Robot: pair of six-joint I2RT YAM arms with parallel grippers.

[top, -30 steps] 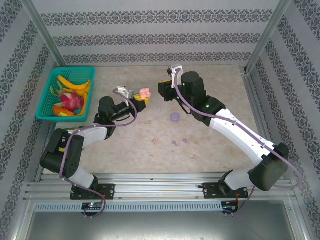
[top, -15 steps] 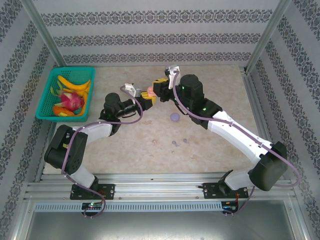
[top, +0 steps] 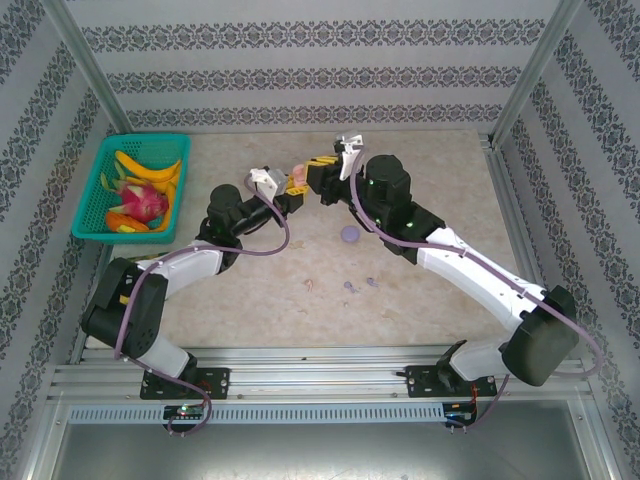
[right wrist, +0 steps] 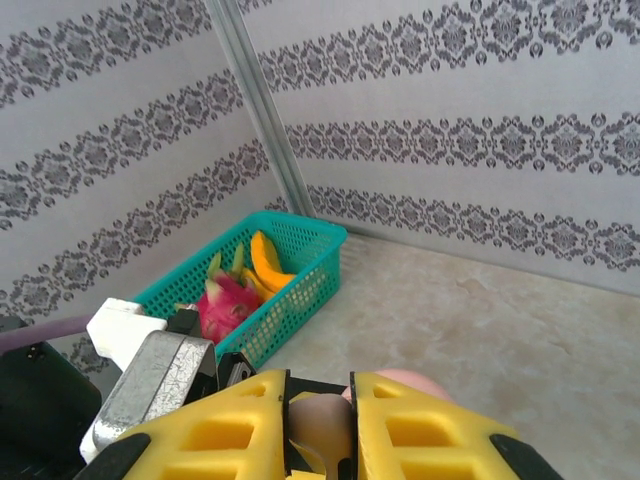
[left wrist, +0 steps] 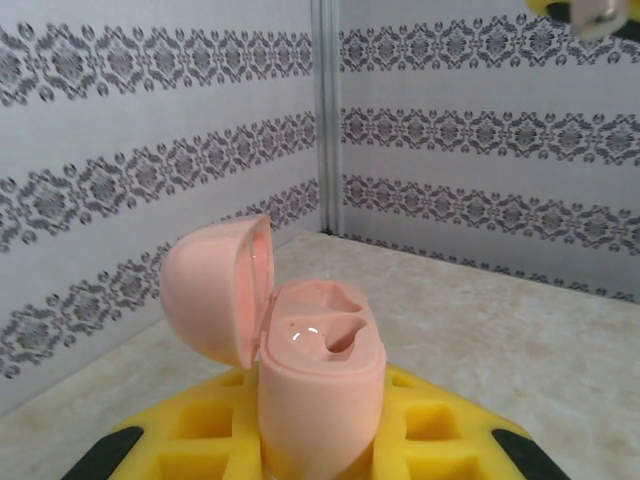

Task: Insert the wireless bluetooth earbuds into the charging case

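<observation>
Table (top: 450, 170), L grpr (left wrist: 320, 450): case (left wrist: 320, 370), R grpr (right wrist: 320, 400): earbud (right wrist: 321, 430)

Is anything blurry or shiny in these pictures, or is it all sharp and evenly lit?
Left wrist view: the open pink case is sharp, with small white glints in its wells; a yellow-and-white shape in the top corner is blurred. Right wrist view: the pale pink earbud between the yellow fingers looks soft, the green basket crisper. Top view: even light, faint shadows.

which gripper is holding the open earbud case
The left gripper: it is shut on the pale pink plastic charging case, whose hinged lid is flipped open. The right gripper pinches only a small pale pink earbud.
</observation>
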